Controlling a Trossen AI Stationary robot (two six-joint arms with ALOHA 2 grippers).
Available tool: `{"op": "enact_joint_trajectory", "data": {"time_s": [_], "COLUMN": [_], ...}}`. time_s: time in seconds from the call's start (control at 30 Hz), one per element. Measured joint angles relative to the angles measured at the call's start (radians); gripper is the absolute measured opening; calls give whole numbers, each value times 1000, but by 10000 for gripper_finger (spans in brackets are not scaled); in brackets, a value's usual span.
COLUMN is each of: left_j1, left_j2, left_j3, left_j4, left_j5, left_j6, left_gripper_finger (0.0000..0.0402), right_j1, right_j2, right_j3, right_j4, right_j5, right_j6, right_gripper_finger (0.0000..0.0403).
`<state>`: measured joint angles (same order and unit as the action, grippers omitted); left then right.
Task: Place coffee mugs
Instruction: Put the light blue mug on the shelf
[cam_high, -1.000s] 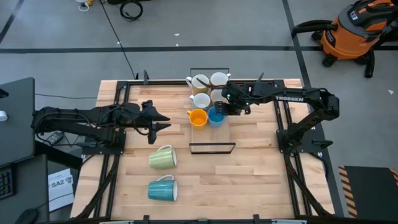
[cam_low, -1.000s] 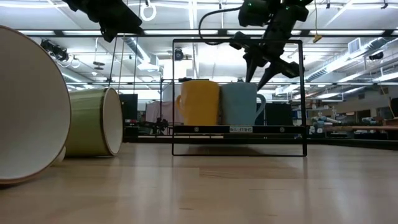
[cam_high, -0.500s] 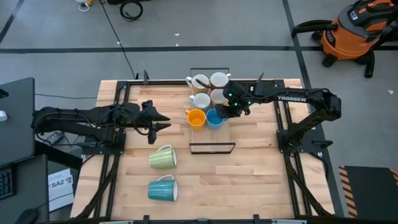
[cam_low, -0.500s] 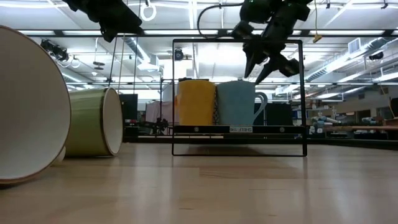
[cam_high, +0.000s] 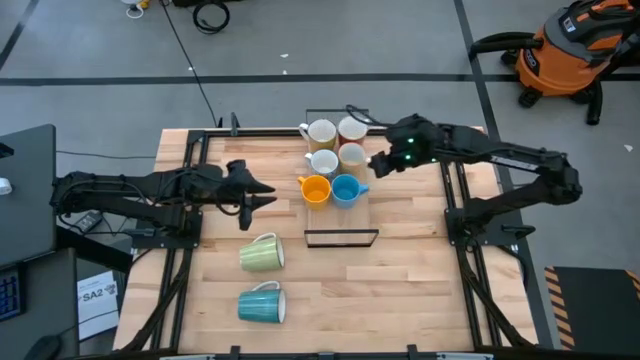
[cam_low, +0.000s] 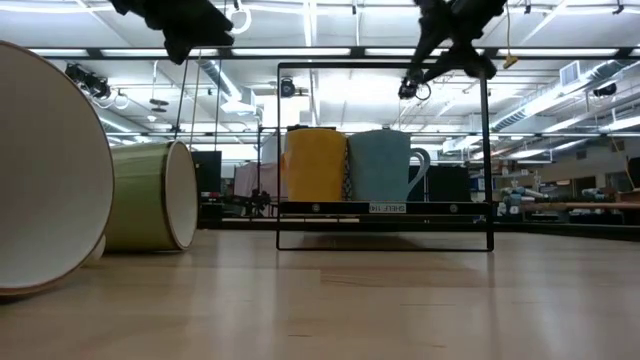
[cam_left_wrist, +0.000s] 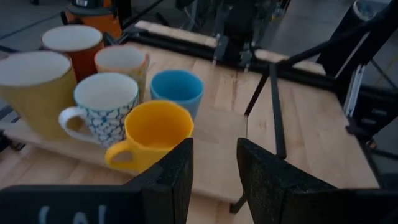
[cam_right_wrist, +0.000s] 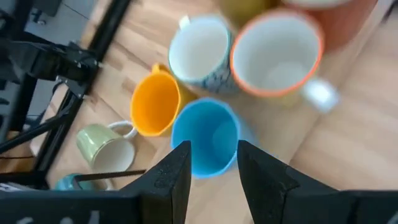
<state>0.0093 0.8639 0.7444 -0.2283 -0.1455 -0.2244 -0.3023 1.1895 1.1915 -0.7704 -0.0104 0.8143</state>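
Six mugs stand upright on a wooden tray (cam_high: 340, 212): tan-yellow (cam_high: 320, 132), red-orange (cam_high: 351, 127), patterned white (cam_high: 322, 162), orange-rimmed (cam_high: 351, 154), orange (cam_high: 316, 189) and blue (cam_high: 346, 188). A pale green mug (cam_high: 261, 253) and a teal mug (cam_high: 262, 305) lie on their sides on the table, nearer the front. My right gripper (cam_right_wrist: 211, 168) is open and empty, high above the tray beside the blue mug (cam_right_wrist: 206, 137). My left gripper (cam_left_wrist: 214, 168) is open and empty, left of the tray (cam_high: 262, 195), facing the mugs.
A black wire frame (cam_high: 340, 238) stands at the tray's near edge and shows as a rectangle in the low view (cam_low: 385, 150). Black rails (cam_high: 190, 160) run along the table's sides. Bare wood lies right of the tray and at the front right.
My right gripper has risen from just above the blue mug and drawn back toward the table's right edge. The blue and orange mugs shifted slightly on the tray early on, then stayed still.
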Motion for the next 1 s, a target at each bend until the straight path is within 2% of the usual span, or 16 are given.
{"op": "enact_joint_trajectory", "data": {"time_s": [0.13,0.33,0.47,0.6,0.83,1.0], "left_j1": [0,0,-3,-29,-88,-141], "left_j2": [0,2,30,109,267,324], "left_j3": [1,37,100,191,378,468], "left_j4": [53,86,85,73,-108,-239], "left_j5": [0,1,0,0,1,51], "left_j6": [-21,-154,-210,-210,-216,-242], "left_gripper_finger": [130,130,130,130,130,130], "right_j1": [0,0,0,-1,1,26], "right_j2": [-54,-87,-84,-80,-80,-80], "right_j3": [0,0,0,0,0,0], "right_j4": [0,2,40,82,145,198], "right_j5": [25,25,25,18,11,-81], "right_j6": [-127,-268,-335,-406,-519,-554], "right_gripper_finger": [135,135,135,135,135,135]}}
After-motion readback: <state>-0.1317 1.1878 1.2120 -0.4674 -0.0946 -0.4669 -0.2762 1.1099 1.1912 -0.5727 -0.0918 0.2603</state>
